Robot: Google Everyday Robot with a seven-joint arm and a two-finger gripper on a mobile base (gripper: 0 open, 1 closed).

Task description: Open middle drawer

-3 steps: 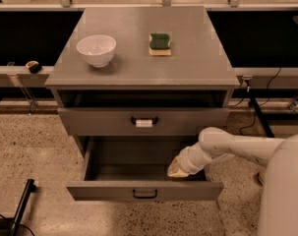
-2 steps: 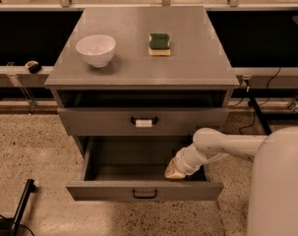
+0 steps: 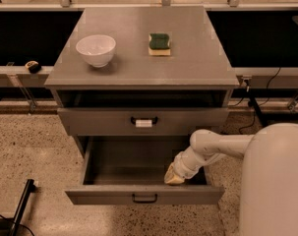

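The middle drawer (image 3: 104, 194) is a wide grey metal drawer with a small black loop handle (image 3: 144, 198). It stands pulled far out from the cabinet, and its inside looks empty. My gripper (image 3: 174, 176) reaches down from the right on a white arm (image 3: 215, 145). Its tan tip is inside the drawer's right part, just behind the drawer front and to the right of the handle. Above it is the taller drawer (image 3: 89, 121) with a white tag on its handle (image 3: 144, 122). The third drawer is out of view.
A white bowl (image 3: 96, 48) and a green and yellow sponge (image 3: 159, 43) sit on the cabinet top (image 3: 197, 58). My white body (image 3: 274, 181) fills the lower right. A black pole (image 3: 21, 200) lies at the lower left on the speckled floor. Cables hang at the right.
The arm and gripper have shifted a little to the left inside the open drawer. The drawer stands a little further out than before.
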